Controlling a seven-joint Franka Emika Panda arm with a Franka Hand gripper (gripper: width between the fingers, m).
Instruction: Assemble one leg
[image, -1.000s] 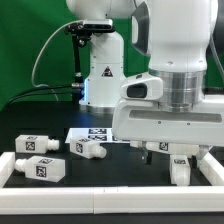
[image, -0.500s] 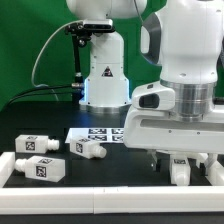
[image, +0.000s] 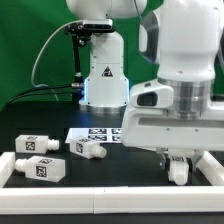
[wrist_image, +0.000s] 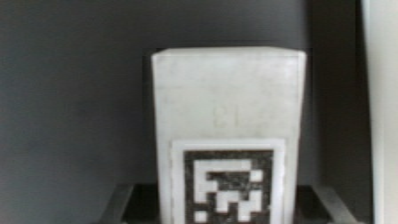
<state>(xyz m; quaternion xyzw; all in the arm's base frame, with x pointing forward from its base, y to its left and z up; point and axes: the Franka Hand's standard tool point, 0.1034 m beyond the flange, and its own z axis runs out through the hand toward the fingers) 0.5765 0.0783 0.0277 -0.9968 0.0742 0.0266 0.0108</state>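
In the exterior view my gripper (image: 178, 155) hangs at the right, low over the black table, with its wide white hand filling the frame there. Its fingers stand on either side of one leg (image: 178, 170), a small white block that lies flat by the white rim. The wrist view shows this leg (wrist_image: 228, 100) close up and centred, its black-and-white tag facing the camera, with a dark finger (wrist_image: 146, 203) tight against each side. Three more legs lie at the left: one (image: 30, 143) at the back, one (image: 42, 168) in front and one (image: 88, 149) beside the marker board.
The marker board (image: 95, 133) lies flat in the middle of the table. A low white rim (image: 100, 190) runs along the front and up the right side (image: 212, 165). The arm's white base (image: 100, 70) stands behind, before a green backdrop.
The hand moved to the exterior view's right and dipped over the leg. The fingers now stand closer together around the leg.
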